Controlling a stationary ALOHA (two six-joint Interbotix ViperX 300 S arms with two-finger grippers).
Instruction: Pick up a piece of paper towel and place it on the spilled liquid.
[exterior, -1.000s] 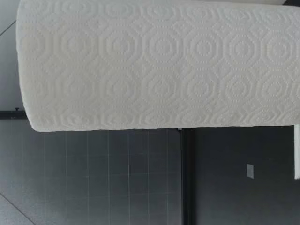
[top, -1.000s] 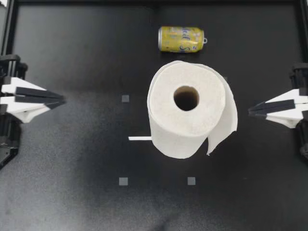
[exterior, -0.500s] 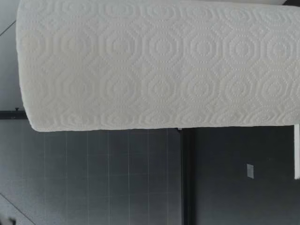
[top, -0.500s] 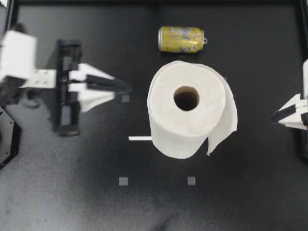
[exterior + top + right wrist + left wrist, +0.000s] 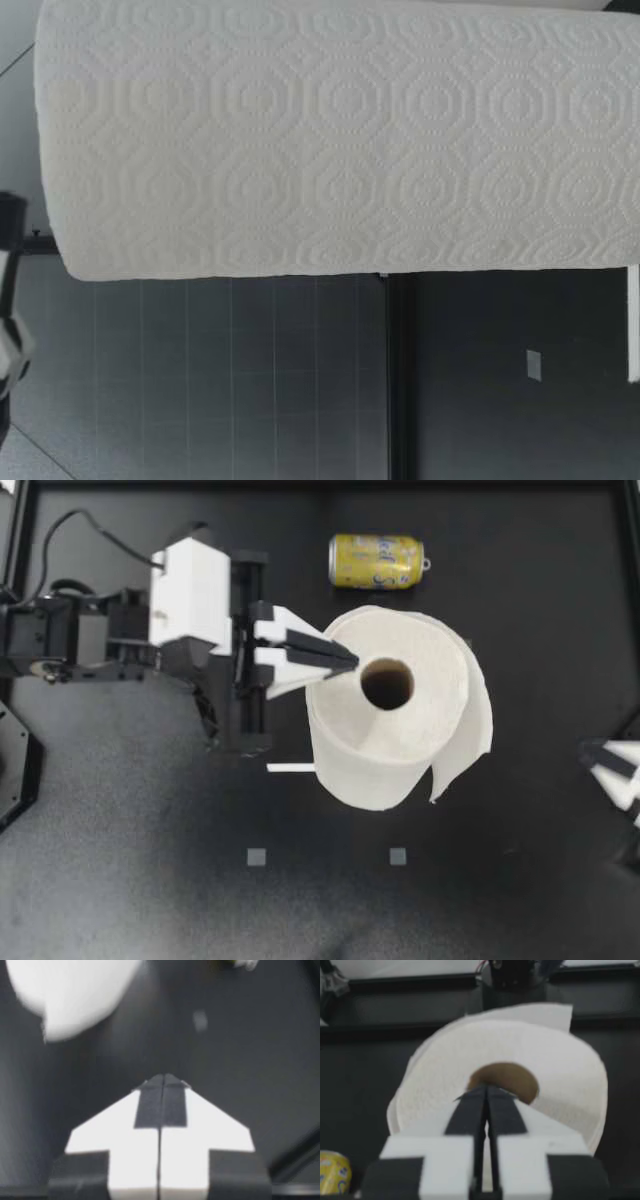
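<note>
Though blurred from above, right claw (image 5: 592, 752) closed | left claw (image 5: 350, 662) closed over roll (image 5: 400, 735)

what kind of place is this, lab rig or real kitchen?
Probably a lab test bench: a framed black table with grey square markers, my left gripper and right gripper over it, and only staged props, a paper towel roll and a yellow can.

- My black left arm, white at the wrist, stretches far inward from its side.
- Its white-and-black two-finger left gripper (image 5: 350, 663) points level toward the centre, fingers pressed together, holding nothing.
- My right arm sits at its own edge; the matching right gripper (image 5: 588, 750) barely shows, fingers likewise pressed flat together.
</note>
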